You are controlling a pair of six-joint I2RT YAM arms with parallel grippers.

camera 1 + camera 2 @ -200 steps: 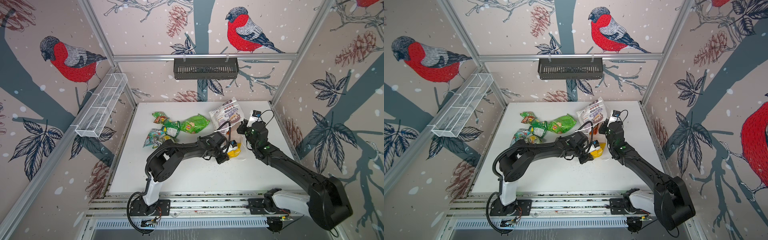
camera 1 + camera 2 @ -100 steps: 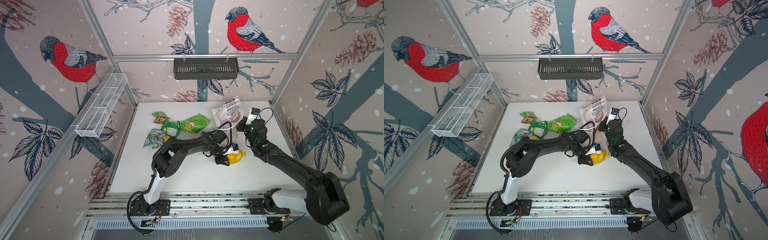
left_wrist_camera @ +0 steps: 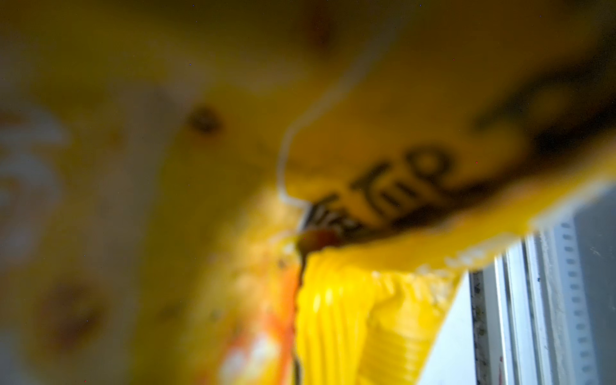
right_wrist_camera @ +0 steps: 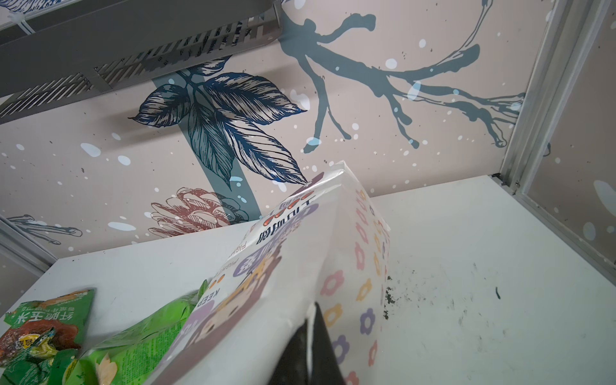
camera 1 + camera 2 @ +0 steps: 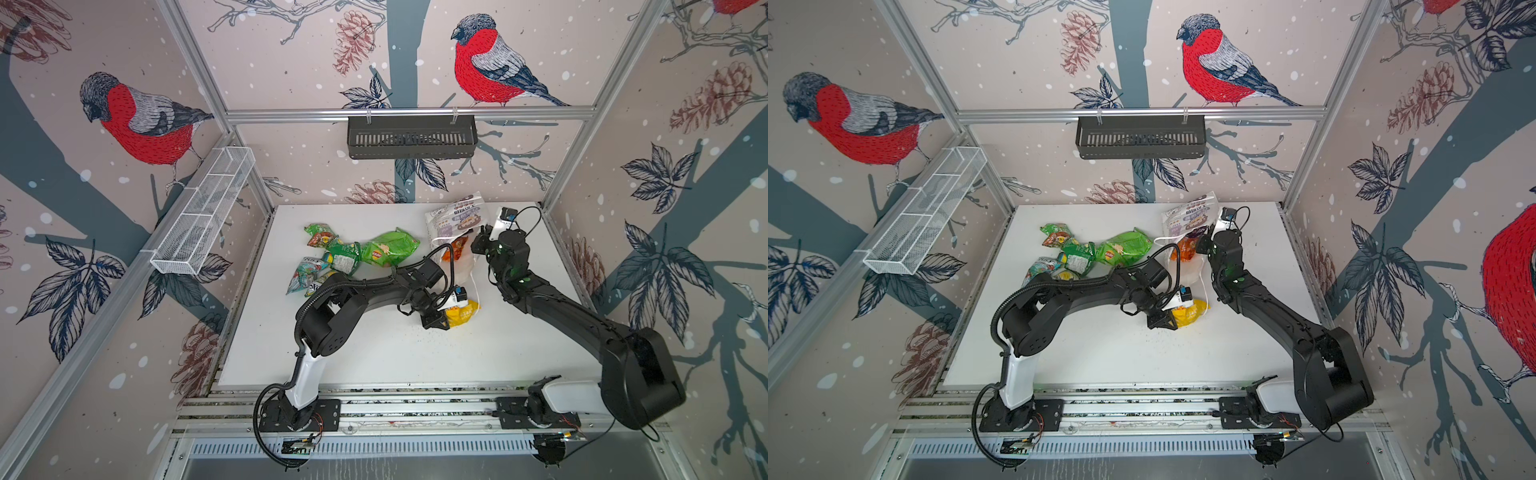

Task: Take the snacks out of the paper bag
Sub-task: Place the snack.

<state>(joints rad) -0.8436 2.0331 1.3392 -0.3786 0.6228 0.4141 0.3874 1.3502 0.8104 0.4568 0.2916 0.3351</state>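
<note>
Since 1 second ago, my left gripper (image 5: 444, 318) has pulled the yellow crinkly foil packet (image 5: 466, 311), clamped in its jaws, down-frame from the white printed paper bag (image 5: 455, 218). My right gripper (image 5: 478, 244) pinches the bag's edge, upper centre-right. Green foil packets (image 5: 388, 249) lie left of it.

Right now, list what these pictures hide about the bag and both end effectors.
- Paper bag interior: both top views; its printed wall hides part of the contents.
- Left end effector: left wrist view; blurred yellow packet fills the frame.
- Right end effector: right wrist view; cut off at the edge.
</note>
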